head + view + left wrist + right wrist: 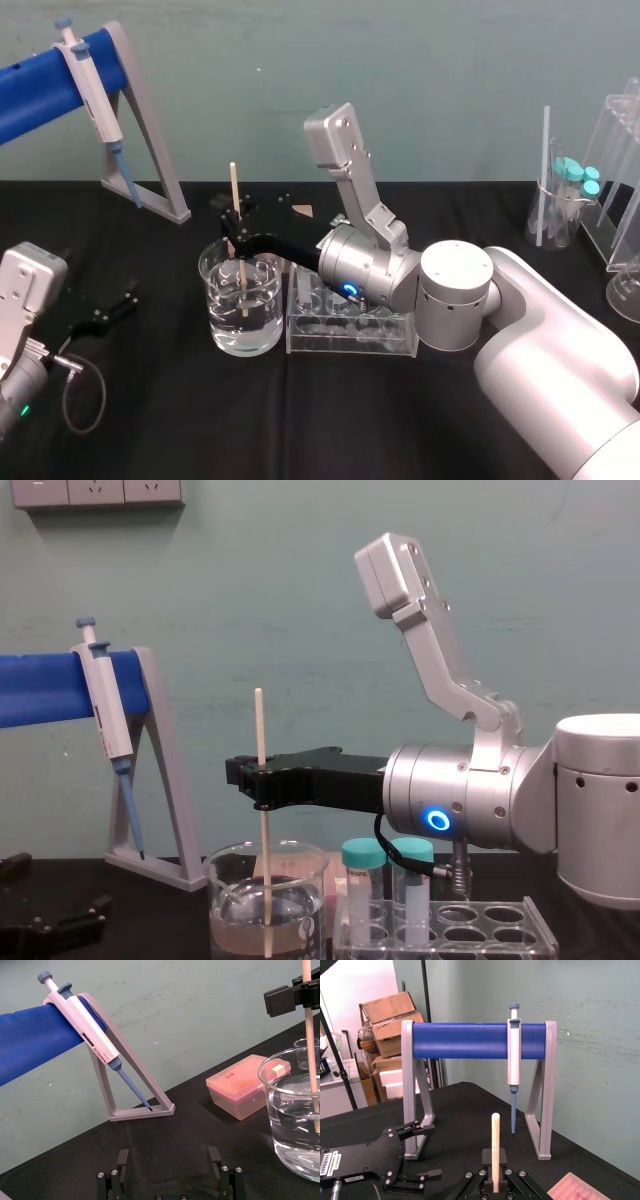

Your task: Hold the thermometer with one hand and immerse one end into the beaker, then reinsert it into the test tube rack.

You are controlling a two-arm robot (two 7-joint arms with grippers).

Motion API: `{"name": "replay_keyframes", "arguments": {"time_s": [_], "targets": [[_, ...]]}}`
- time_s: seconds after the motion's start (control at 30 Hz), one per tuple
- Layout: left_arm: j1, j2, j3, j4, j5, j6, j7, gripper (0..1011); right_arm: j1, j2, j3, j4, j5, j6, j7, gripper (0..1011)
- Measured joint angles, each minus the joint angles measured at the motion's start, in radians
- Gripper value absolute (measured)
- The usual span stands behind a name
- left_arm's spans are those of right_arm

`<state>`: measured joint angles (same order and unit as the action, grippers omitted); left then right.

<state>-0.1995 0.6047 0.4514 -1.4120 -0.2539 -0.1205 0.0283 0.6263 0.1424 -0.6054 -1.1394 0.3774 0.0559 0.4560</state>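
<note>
My right gripper (236, 236) is shut on the thermometer (234, 195), a thin cream rod held upright. Its lower end dips into the water in the beaker (262, 322), a wide clear glass standing on the black table. From the side, the thermometer (262, 730) passes through the right gripper (256, 777) down into the beaker (300, 912). The clear test tube rack (350, 342) stands just right of the beaker, under the right arm; the rack (480, 922) holds two capped tubes. My left gripper (112, 310) rests open at the left, empty, and its fingers (122, 1160) stand wide apart.
A grey-and-blue stand (150, 150) at the back left carries a pipette (95, 90). A pink tip box (242, 1085) sits behind the beaker. Glassware and a clear holder with teal-capped tubes (578, 185) stand at the far right.
</note>
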Motion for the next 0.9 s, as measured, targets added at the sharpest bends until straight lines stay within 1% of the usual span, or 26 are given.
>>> {"name": "replay_keyframes", "arguments": {"time_s": [0.9], "targets": [[0.0,0.0,0.0,0.0,0.0,0.0,0.0,1004,0.0,0.0,0.0,0.0,0.0,0.0,0.0,49]]}}
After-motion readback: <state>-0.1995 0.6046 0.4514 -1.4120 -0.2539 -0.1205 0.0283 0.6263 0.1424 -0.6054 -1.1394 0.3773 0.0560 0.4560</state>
